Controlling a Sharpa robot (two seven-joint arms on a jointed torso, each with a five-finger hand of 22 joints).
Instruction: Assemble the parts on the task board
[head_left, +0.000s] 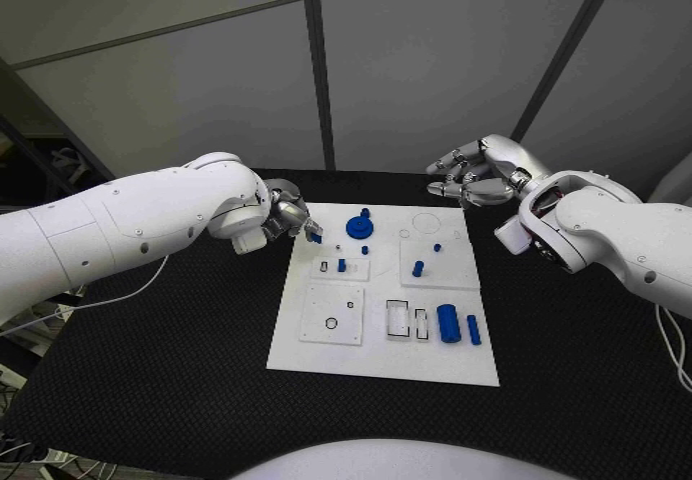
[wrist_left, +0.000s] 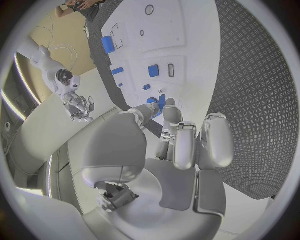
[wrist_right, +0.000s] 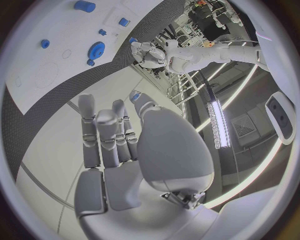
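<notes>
Head view showed the left robot hand (head_left: 284, 222) pinching a small blue part (head_left: 313, 233) beside the task board (head_left: 384, 362). The right robot hand (head_left: 477, 172) hung curled and empty beyond the board.

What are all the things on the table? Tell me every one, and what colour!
Table: one, black, under everything.
Task board: one, white, middle of the table.
Gear: one, blue, far part of the board near the left hand.
Small parts: several, blue, scattered mid-board.
Cylinder: one, blue, near right part of the board, a thinner blue piece beside it.
Left hand: one, silver, at the board's far left corner, pinching a small blue part.
Right hand: one, silver, beyond the board's far right corner, fingers curled, holding nothing.
</notes>
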